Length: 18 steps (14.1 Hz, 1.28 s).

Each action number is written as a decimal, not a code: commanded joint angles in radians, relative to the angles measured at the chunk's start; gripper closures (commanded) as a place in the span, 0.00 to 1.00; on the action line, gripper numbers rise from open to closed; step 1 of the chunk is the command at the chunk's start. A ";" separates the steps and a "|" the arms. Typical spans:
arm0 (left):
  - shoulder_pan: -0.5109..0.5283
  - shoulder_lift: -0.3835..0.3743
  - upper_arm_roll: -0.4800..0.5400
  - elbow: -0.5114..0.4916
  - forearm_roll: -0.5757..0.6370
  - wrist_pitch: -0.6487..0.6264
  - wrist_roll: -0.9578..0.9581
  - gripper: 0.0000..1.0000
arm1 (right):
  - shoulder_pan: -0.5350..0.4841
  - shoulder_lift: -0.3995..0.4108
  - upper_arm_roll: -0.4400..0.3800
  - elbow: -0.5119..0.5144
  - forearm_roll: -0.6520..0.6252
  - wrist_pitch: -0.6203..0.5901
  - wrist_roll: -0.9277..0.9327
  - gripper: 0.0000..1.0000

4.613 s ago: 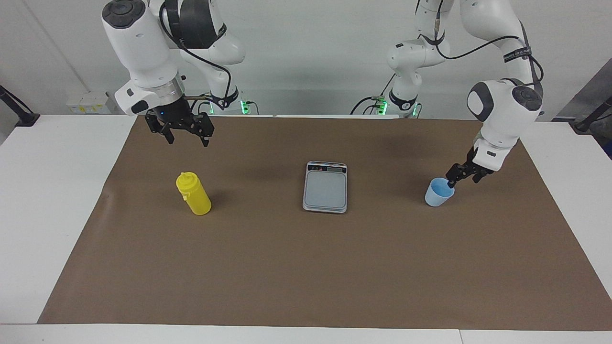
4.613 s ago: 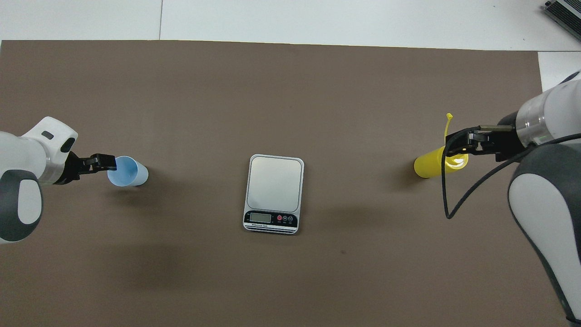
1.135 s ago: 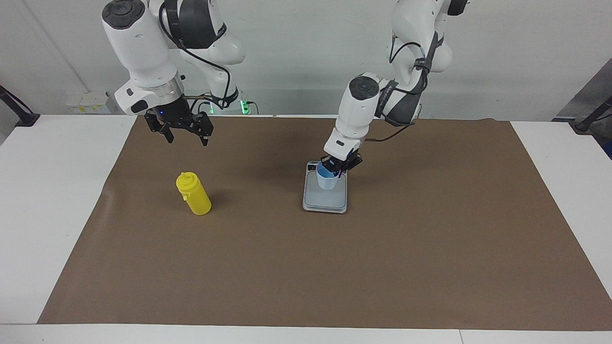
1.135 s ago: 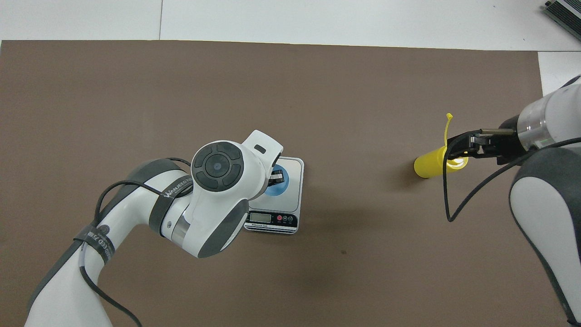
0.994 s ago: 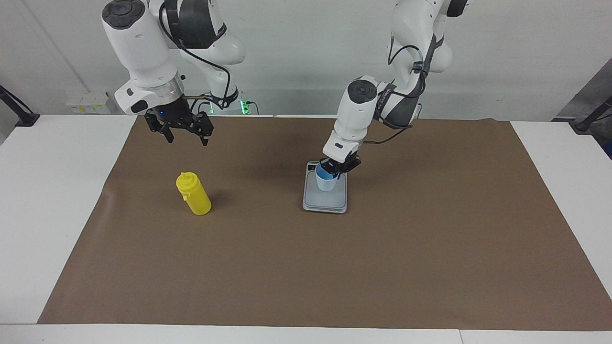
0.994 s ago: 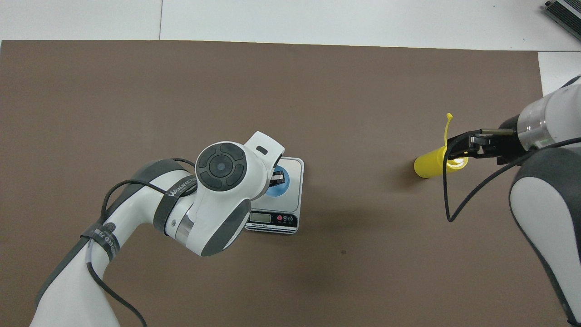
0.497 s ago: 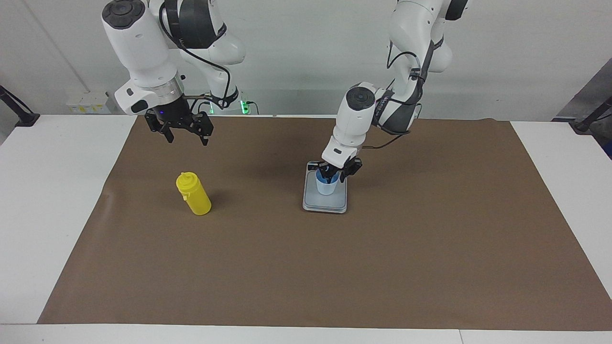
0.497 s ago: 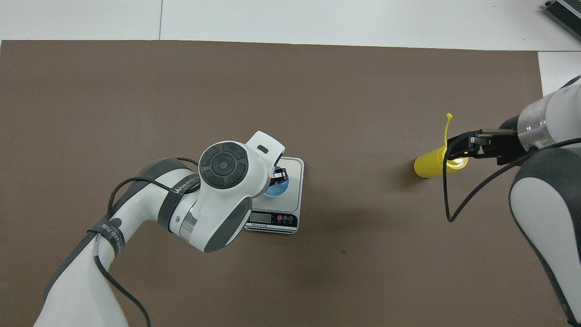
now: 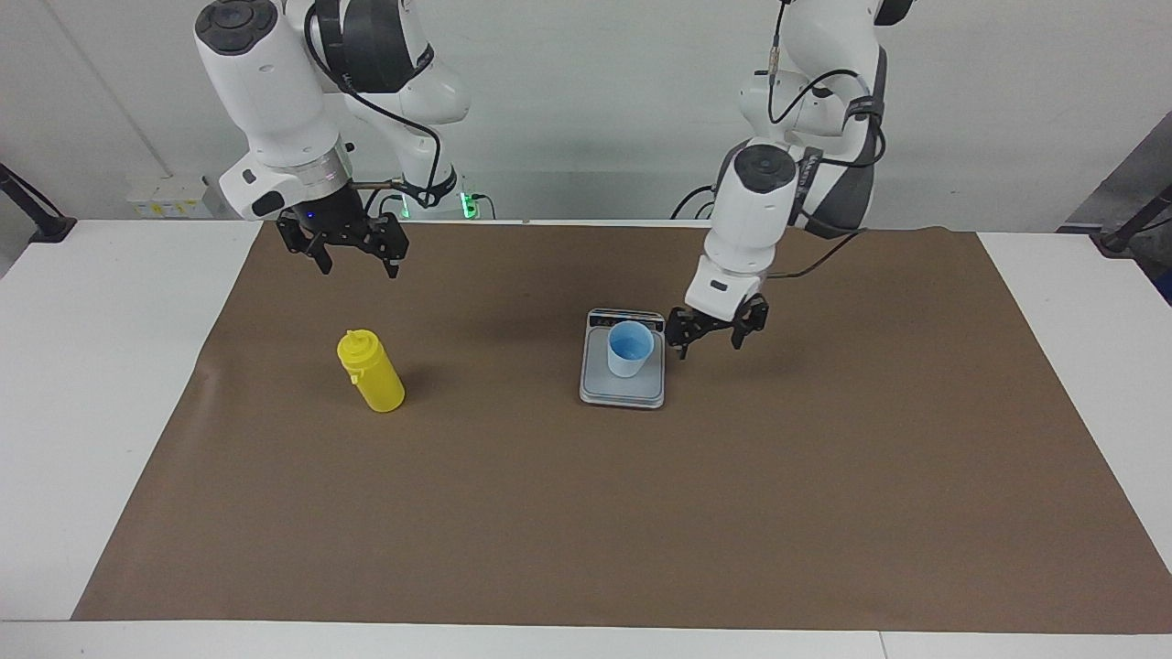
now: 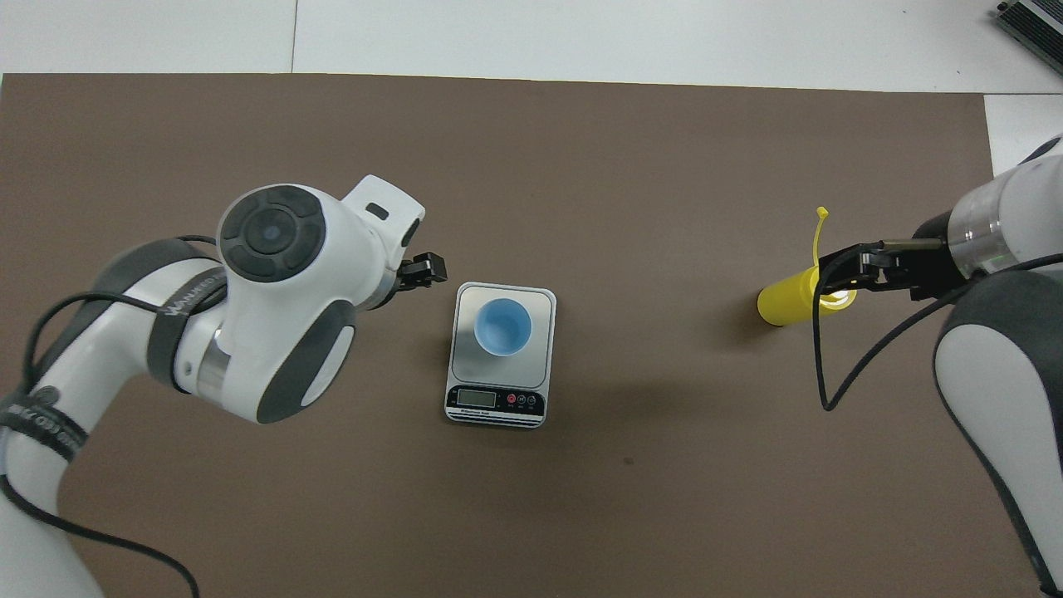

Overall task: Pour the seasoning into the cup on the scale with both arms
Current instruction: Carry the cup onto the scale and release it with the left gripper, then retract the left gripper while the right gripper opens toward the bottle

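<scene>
Facing view, scale (image 9: 623, 389): flat on the brown mat, landmark for all below.
Cup (image 9: 630, 349): upright on the scale's plate, free of any grip, ready for weighing.
Left gripper (image 9: 716, 333): just beside the scale, toward the left arm's end, jaws spread, empty.
Seasoning bottle (image 9: 370, 371): standing well apart from the scale, toward the right arm's end, not yet grasped.
Right gripper (image 9: 346, 251): raised above the mat, closer to the bottle than to the scale, jaws spread, waiting.

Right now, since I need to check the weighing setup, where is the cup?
The cup stands upright on the scale at mid-table, free of both tools; the left tool hangs beside it, toward the left arm's end.
</scene>
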 commanded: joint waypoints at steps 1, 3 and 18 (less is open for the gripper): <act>0.102 -0.082 -0.009 -0.012 0.014 -0.086 0.160 0.00 | -0.040 -0.027 0.005 -0.040 0.001 0.011 -0.110 0.00; 0.174 -0.129 -0.008 -0.014 0.013 -0.144 0.336 0.00 | -0.066 -0.030 0.005 -0.050 0.001 0.012 -0.193 0.00; 0.421 -0.196 0.000 0.181 -0.061 -0.410 0.716 0.00 | -0.446 0.043 0.002 -0.289 0.538 0.245 -1.393 0.00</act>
